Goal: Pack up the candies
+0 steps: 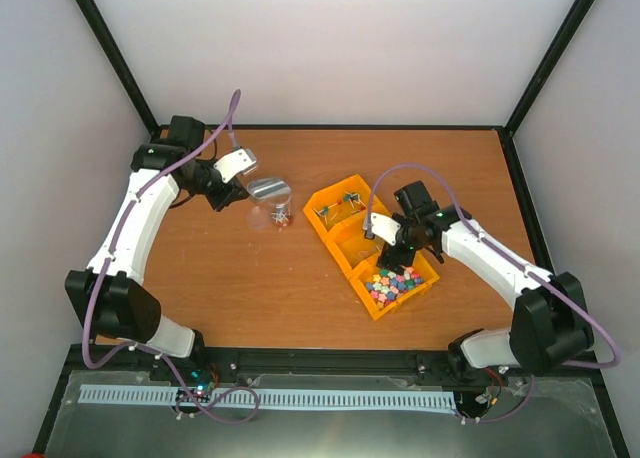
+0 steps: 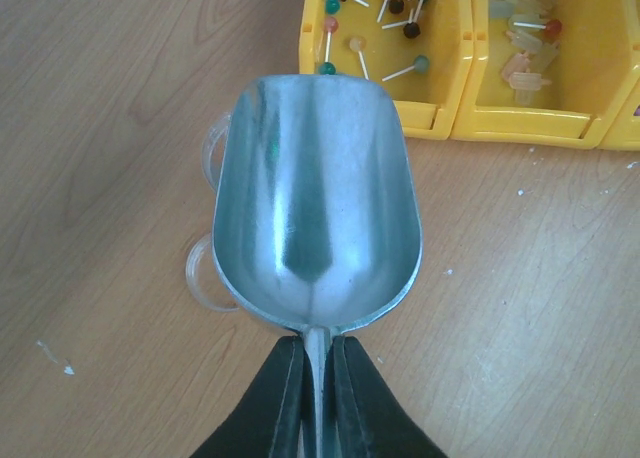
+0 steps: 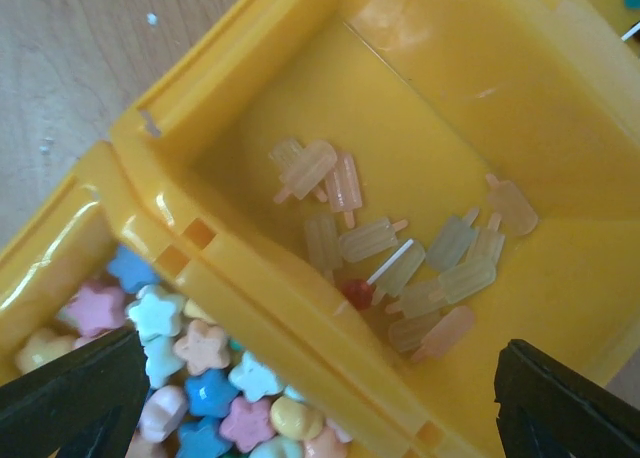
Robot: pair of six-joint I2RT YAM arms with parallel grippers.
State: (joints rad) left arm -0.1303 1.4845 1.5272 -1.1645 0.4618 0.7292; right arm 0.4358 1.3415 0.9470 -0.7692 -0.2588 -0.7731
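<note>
Candies (image 3: pixel 205 350) cut off by lower edge.

The right tool (image 3: pixel 320 406) hung over a yellow bin (image 3: pixel 250 278), its dark fingers (image 3: pixel 70 398) spread wide at the lower corners. The candies (image 3: pixel 205 393), pastel stars and blobs, filled the lower-left compartment. Pale popsicle-shaped pieces (image 3: pixel 365 240) lay in the next one, across the divider.

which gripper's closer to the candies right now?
Right. The right gripper hangs open just above the bins, beside the candies; the left gripper is far off across the table, shut on the scoop.
</note>
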